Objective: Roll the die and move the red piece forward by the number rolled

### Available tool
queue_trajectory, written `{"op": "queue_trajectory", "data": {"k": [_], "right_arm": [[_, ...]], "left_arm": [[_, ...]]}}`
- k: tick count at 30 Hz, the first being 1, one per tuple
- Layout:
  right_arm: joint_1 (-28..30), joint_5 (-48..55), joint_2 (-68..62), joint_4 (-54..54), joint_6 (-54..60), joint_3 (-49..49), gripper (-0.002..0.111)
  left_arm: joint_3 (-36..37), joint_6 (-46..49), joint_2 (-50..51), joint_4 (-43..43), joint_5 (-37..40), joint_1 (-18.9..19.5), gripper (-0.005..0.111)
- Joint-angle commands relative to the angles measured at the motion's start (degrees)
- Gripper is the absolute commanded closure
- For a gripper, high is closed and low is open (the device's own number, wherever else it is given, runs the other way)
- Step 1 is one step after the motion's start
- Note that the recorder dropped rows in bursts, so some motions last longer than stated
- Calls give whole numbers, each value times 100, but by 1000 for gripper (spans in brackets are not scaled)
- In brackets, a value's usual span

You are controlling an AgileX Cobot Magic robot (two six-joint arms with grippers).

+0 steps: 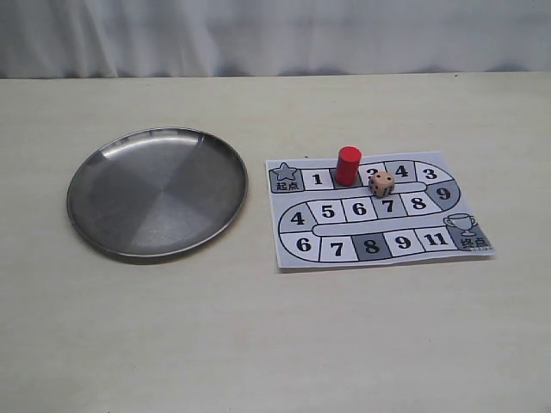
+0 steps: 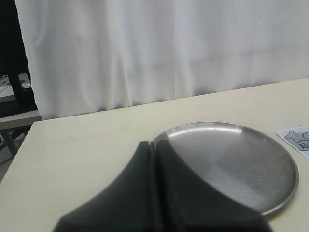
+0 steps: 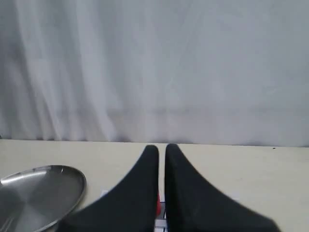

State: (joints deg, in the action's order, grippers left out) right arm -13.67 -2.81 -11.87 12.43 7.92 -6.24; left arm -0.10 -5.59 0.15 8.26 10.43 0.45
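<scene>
The red piece [image 1: 348,163] stands upright on the paper board [image 1: 297,249], on the square just right of square 1. The tan die [image 1: 382,183] rests on the board close to the right of it, near square 7. Neither gripper shows in the exterior view. In the left wrist view my left gripper [image 2: 154,144] is shut and empty, its fingers pressed together over the near edge of the plate. My right gripper [image 3: 161,147] is shut but for a thin slit and holds nothing; a sliver of the red piece [image 3: 157,205] shows through that slit, farther off on the table.
A round steel plate [image 1: 112,163] lies empty left of the board, seen as the plate [image 2: 231,159] and plate [image 3: 34,193] in the wrist views. A corner of the board [image 2: 297,137] shows beside it. A white curtain backs the table.
</scene>
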Motion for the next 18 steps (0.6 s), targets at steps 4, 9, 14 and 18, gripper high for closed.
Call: {"op": "queue_trajectory", "data": {"k": [4,9,14,18], "right_arm": [[24,1383,576,13,349,34,104],[24,1168,602,-6,352,253,104],[24,512,602,-513,323,624,104],[24,576,602,-1033,-123,624,104]], "left_arm": [[10,-5,-15,1,-49,-48,107],[10,-5,-15,1,-49,-48,107],[10,-5,-15,1,-49,-48,107],[10,-5,-15,1,-49,-48,107]]}}
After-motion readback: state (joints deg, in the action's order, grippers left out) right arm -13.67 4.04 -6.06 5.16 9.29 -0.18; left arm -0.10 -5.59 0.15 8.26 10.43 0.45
